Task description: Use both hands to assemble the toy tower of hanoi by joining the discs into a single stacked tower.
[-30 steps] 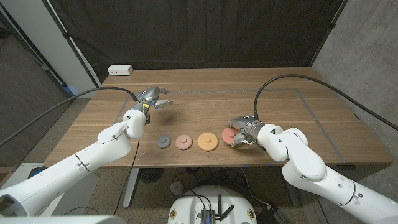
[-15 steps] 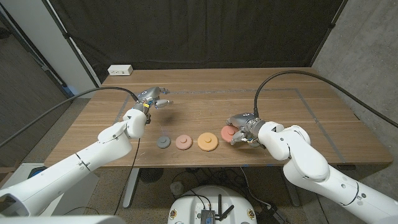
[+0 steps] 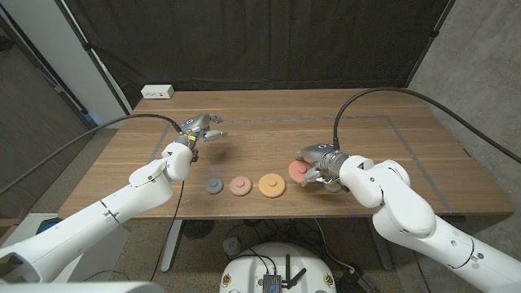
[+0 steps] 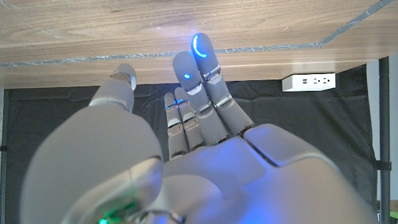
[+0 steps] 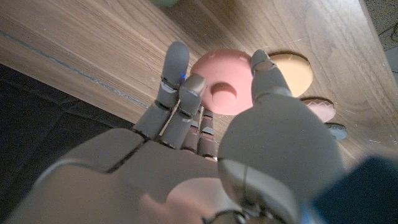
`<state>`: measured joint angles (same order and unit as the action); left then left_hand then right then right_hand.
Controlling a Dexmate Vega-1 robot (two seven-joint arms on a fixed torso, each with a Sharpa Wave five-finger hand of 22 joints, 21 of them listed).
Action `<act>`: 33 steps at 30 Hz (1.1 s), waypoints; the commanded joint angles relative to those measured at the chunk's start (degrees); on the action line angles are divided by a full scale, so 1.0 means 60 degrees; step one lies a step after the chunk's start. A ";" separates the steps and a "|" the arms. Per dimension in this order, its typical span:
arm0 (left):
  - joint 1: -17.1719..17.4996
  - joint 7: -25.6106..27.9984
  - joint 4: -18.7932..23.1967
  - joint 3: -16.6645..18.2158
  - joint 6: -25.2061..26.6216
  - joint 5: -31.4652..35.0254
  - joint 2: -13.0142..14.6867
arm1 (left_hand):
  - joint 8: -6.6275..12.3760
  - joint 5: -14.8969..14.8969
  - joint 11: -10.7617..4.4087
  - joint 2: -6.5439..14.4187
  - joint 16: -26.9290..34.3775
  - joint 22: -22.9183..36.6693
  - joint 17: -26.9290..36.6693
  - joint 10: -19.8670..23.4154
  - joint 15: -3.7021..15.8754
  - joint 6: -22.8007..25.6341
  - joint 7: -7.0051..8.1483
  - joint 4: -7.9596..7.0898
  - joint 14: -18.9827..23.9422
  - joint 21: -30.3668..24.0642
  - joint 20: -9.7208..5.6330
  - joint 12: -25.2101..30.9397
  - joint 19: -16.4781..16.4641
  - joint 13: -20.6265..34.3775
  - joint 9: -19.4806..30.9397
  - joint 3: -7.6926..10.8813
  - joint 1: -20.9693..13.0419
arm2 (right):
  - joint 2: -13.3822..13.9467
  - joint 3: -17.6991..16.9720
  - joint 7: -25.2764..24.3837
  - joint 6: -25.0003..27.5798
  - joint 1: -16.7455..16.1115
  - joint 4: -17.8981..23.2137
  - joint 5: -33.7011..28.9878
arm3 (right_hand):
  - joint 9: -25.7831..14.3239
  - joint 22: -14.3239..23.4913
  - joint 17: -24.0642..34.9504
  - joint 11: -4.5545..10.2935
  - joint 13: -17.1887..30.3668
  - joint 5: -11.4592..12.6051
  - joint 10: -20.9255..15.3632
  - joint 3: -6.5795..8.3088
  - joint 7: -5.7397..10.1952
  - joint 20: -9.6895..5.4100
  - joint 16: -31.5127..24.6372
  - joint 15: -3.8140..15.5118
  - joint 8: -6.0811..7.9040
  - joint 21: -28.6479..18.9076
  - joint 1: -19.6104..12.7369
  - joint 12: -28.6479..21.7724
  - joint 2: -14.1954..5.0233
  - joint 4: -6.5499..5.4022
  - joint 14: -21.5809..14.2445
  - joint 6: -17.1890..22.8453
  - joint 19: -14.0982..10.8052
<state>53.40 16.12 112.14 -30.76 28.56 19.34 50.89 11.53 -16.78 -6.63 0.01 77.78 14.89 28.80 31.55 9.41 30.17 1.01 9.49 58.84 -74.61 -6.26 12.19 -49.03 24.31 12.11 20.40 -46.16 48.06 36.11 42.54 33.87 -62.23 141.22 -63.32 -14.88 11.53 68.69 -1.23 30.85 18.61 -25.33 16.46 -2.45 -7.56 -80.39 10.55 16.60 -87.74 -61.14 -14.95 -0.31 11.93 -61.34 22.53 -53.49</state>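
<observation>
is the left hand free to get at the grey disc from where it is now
Probably yes: the left hand holds nothing and hovers behind the grey disc, with only bare table between them.

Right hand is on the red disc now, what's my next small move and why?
Probably carry the lifted red disc slightly to the left: the right hand seems to pinch its rim, and the orange disc sits just beside it.
</observation>
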 commanded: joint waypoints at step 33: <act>0.0605 0.0351 -0.1028 0.0953 -0.2683 -0.1288 0.0478 | 0.0003 -0.0098 -0.0003 -0.0001 0.0099 -0.0073 -0.0019 0.0079 0.0526 0.0076 0.0003 -0.0008 -0.0038 -0.0310 -0.0936 0.0001 0.0156 0.0046 0.0029 0.0106 0.0089 | -0.0842 0.0386 0.0470 -0.1382 0.0700 -0.0465 -0.0108 | -0.0045 0.0011 0.0055 0.1430 0.0706 0.0061 -0.1617 0.0539 0.0811 -0.0836 0.0121 0.0343 -0.0015 -0.0037 -0.0969 0.0052 -0.0553 -0.0396 -0.0161 0.0981 -0.0086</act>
<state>55.52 17.60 109.25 -27.48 18.72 14.12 52.46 11.53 -17.20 -6.63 0.01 77.99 14.36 28.68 31.55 9.53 30.17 1.01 9.25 58.73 -75.89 -6.05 12.19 -48.41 24.31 12.11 20.64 -45.70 44.68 37.11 44.69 28.47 -59.93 139.87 -64.53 -14.87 11.45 68.84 -1.31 32.97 18.66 -25.81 16.69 -2.35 -7.56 -79.95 10.87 16.27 -87.74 -62.26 -14.37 0.81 12.16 -61.65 23.26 -53.48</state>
